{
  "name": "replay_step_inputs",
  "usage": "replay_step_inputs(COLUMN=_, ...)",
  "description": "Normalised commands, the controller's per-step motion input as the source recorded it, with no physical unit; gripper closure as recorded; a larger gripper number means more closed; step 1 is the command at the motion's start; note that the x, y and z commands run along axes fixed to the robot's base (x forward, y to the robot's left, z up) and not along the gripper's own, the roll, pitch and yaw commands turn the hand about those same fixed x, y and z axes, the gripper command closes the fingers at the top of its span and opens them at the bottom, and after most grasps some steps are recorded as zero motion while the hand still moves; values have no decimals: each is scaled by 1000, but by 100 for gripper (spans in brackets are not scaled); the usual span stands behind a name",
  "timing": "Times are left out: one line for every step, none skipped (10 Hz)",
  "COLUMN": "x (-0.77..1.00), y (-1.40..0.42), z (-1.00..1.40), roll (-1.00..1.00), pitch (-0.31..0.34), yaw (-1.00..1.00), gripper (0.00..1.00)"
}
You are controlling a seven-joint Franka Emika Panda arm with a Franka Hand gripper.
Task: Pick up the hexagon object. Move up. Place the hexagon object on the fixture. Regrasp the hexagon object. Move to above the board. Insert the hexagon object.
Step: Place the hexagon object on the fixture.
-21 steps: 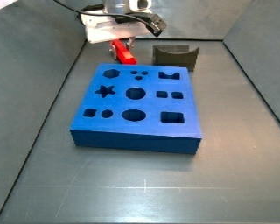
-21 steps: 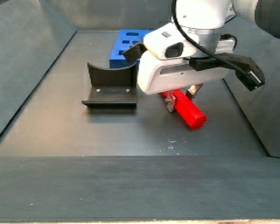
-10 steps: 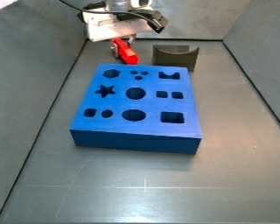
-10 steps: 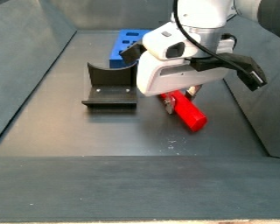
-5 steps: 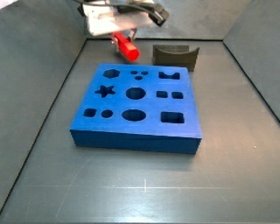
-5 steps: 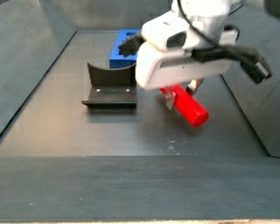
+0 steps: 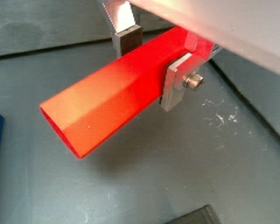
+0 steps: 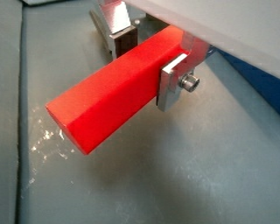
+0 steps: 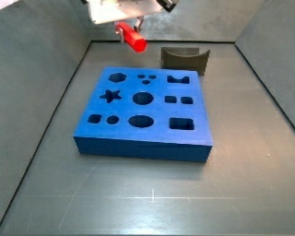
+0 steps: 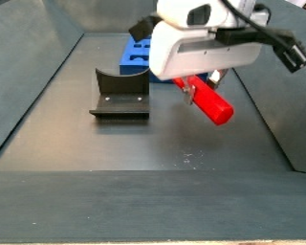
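— The hexagon object point(image 10: 207, 102): where is it?
— Clamped across its flat sides between my gripper point(image 7: 152, 59) fingers, clear of the floor, its long axis roughly level.
— And the fixture point(image 10: 119, 95)?
— Off to one side, beside the board point(image 9: 145, 109).

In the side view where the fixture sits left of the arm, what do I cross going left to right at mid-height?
The fixture, then the gripper, shut on the hexagon object, which hangs roughly level clear of the floor. The board lies farther back, partly hidden behind the gripper.
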Motion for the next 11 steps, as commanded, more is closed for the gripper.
replay_step_inputs(x=-12, y=1, z=1000, roll=3, pitch=23, yaw=2, gripper=100)
replay_step_inputs(x=-14, y=4, z=1000, roll=9, pitch=33, yaw=-1, gripper=100)
replay_step_inputs(x=-17, y=6, z=1000, roll=17, pitch=40, yaw=-6, gripper=100)
replay_step_inputs(x=-22, y=10, z=1000, roll=30, pitch=47, yaw=-12, gripper=100)
replay_step_inputs(x=-26, y=13, z=1000, roll=41, pitch=52, yaw=-17, gripper=100)
replay_step_inputs(x=-28, y=16, z=1000, roll=51, pitch=53, yaw=-19, gripper=100)
replay_step_inputs(x=-28, y=17, z=959, roll=57, pitch=57, yaw=-15, gripper=100)
replay_step_inputs(x=-23, y=14, z=751, roll=60, pitch=66, yaw=-6, gripper=100)
replay_step_inputs(x=-15, y=16, z=596, roll=65, pitch=73, yaw=-1, gripper=100)
replay_step_inputs(x=-6, y=17, z=440, roll=70, pitch=82, yaw=1, gripper=100)
replay_step_inputs(x=2, y=15, z=286, roll=72, pitch=93, yaw=4, gripper=100)
